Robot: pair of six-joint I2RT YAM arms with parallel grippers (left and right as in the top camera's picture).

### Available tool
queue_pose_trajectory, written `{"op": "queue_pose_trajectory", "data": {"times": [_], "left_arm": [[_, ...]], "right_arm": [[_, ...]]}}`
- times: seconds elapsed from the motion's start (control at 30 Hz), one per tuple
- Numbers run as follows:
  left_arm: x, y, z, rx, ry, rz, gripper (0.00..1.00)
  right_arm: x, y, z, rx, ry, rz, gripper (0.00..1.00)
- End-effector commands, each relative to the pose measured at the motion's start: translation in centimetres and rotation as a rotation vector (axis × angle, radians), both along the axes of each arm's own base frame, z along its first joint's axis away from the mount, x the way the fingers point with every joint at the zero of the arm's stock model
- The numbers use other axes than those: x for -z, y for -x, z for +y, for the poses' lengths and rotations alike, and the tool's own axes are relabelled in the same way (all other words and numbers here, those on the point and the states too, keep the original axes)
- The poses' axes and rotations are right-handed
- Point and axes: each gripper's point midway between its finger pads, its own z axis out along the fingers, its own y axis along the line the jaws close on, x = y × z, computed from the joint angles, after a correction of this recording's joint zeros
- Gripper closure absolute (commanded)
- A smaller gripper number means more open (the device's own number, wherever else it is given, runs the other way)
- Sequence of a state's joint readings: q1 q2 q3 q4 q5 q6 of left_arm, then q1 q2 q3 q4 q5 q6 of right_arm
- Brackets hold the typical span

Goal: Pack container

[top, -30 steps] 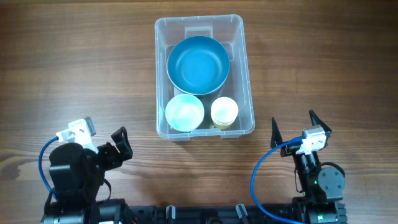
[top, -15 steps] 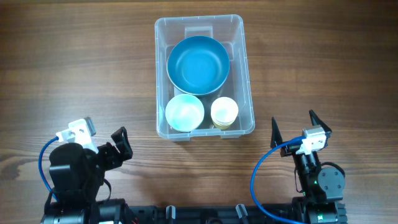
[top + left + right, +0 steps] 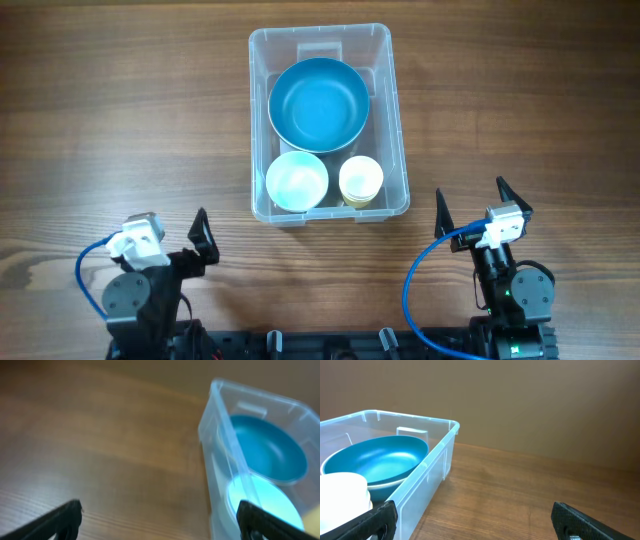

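Observation:
The container [image 3: 401, 130], a large clear bin, stands at the table's middle. It holds a big blue bowl [image 3: 318, 103], a small white bowl [image 3: 297, 181] and a small cream bowl [image 3: 361, 180]. My left gripper [image 3: 172, 240] is open and empty, near the front edge, left of the bin. My right gripper [image 3: 471, 196] is open and empty, right of the bin's front corner. In the left wrist view the open jaws [image 3: 160, 521] frame bare wood, with the container [image 3: 214, 427] and blue bowl [image 3: 270, 447] at right. In the right wrist view the open jaws [image 3: 475, 522] sit beside the container [image 3: 427, 471].
Brown wooden table top [image 3: 120, 120] lies all round the bin. Blue cables loop by each arm base, on the left [image 3: 85, 270] and on the right [image 3: 415, 275]. A brown wall rises behind the table in the right wrist view [image 3: 530, 400].
My left arm has turned and drawn back, and its gripper now points straight toward the far side. The right arm and the bin's contents have not moved.

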State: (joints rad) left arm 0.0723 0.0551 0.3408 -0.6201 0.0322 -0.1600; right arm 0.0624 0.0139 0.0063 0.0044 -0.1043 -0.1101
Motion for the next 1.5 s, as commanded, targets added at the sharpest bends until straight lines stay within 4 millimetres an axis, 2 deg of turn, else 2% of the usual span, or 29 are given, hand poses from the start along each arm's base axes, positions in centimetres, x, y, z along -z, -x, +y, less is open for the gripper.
{"op": "queue_pose_trajectory", "data": {"times": [0.0, 0.13, 0.2, 0.27, 1.47], "left_arm": [[0.9, -1.7, 0.1, 0.032, -0.108, -0.102, 0.00], [0.3, -3.5, -0.5, 0.071, -0.190, -0.250, 0.00], [0.8, -3.9, -0.7, 0.079, -0.193, -0.285, 0.00], [1.7, -3.9, -0.7, 0.084, -0.191, -0.259, 0.00], [1.6, -4.0, -0.9, 0.097, -0.200, -0.260, 0.00]], "right_arm": [[0.0, 0.0, 0.3, -0.016, -0.005, -0.002, 0.00], [0.0, 0.0, 0.3, -0.016, -0.005, -0.002, 0.00], [0.0, 0.0, 0.3, -0.016, -0.005, -0.001, 0.00], [0.0, 0.0, 0.3, -0.016, -0.005, 0.000, 0.00], [0.0, 0.0, 0.3, -0.014, -0.005, 0.002, 0.00]]}}
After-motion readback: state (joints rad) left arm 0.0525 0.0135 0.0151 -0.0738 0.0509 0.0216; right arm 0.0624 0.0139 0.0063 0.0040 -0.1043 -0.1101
